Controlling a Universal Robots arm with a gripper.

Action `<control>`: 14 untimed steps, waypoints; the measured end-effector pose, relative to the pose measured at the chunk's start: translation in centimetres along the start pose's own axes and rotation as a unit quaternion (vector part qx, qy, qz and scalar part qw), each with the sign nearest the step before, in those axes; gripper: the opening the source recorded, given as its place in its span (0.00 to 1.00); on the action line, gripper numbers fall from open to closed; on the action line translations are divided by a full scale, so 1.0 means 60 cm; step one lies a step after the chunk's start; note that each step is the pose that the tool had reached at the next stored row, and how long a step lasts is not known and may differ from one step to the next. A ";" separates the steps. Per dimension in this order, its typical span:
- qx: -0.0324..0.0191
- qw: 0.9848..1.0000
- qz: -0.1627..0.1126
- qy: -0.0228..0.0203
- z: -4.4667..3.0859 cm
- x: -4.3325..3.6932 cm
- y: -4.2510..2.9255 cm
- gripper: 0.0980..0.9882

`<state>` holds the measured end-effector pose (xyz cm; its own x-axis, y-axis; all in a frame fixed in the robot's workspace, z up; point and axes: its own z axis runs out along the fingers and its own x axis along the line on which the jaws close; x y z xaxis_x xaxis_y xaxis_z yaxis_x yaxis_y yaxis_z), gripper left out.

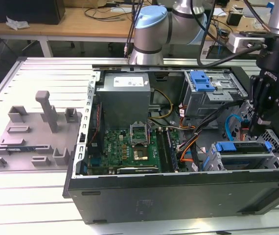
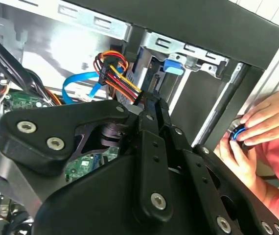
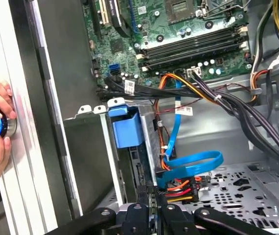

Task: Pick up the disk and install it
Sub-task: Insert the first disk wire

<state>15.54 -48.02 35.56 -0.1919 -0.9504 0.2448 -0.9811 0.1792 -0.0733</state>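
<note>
Disk (image 1: 244,149) lies seated in the drive cage, near right corner of the open computer case (image 1: 178,196). Silver body, blue rail frame. My claw (image 1: 256,126) hangs just beside it; clenched; whether on something, cannot tell.

An open black computer case (image 1: 178,196) lies on its side across the middle and right of the frame, on a white slatted worktop (image 1: 32,196). In the lower right of the case the disk (image 1: 244,150) sits in a metal drive cage, with blue rails at both ends. The black gripper (image 1: 257,125) hangs at the right of the frame, just above the disk's right part. A green motherboard (image 1: 129,149) lies low in the case's left half, below a grey power supply (image 1: 125,98). At the left of the frame a grey fixture plate (image 1: 32,142) with upright posts rests on the worktop.
</note>
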 end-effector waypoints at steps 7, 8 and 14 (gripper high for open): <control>-0.004 1.000 -0.011 -0.029 0.002 0.007 -0.001 0.08; -0.003 0.999 -0.013 -0.030 0.002 0.007 -0.001 0.08; -0.003 0.999 -0.023 -0.041 0.002 0.023 -0.004 0.08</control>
<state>15.53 -49.38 35.79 -0.1446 -0.9750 0.1686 -0.9889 0.1366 -0.0582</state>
